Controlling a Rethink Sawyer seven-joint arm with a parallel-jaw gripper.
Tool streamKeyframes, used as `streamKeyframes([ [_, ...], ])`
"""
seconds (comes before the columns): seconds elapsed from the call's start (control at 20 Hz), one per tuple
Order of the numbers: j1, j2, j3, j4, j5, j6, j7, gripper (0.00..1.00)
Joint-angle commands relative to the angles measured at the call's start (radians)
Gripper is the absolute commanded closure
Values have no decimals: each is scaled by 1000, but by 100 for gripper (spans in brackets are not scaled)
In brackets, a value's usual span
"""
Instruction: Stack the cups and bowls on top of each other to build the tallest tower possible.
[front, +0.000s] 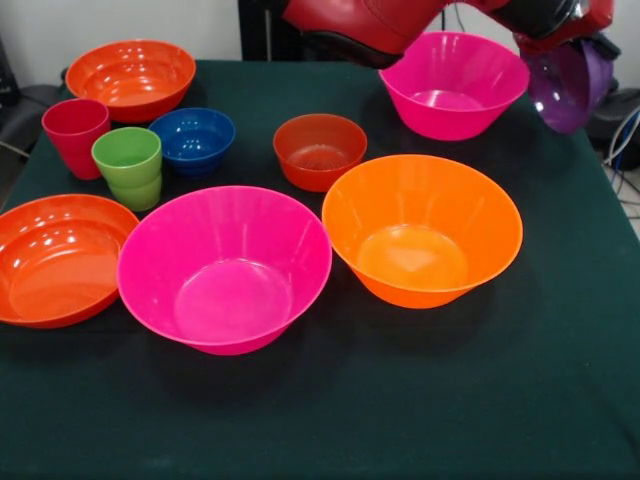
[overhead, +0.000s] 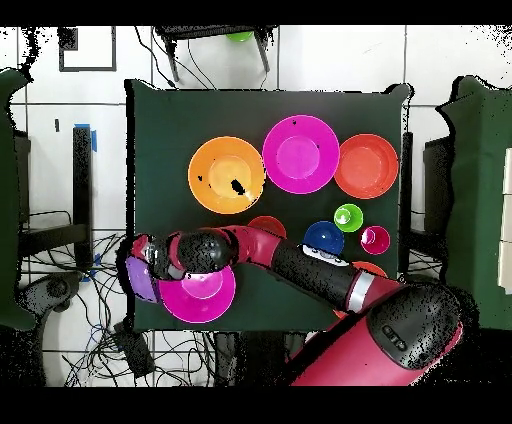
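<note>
**Desk:** Any tower yet?

**Me:** None. Two pink bowls (front: 225, 268) (front: 453, 83), orange bowl (front: 422, 228), two shallow red-orange (front: 55, 258) (front: 131, 77), small red-orange (front: 320, 150), blue (front: 193, 139), red cup (front: 75, 135) and green cup (front: 128, 166) sit apart on the surface (front: 400, 400).

**Desk:** Purple?

**Me:** Purple bowl (front: 562, 88) is tilted, aloft at my gripper (front: 585, 45), past the far pink bowl. Fingers hidden; can't tell their grip. No readable writing anywhere.
</note>
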Motion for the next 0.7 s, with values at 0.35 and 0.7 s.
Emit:
streamKeyframes([
  [0.35,71,-30,49,-35,109,-28,76,100],
  [0.7,83,-5,43,-82,140,-4,28,100],
])
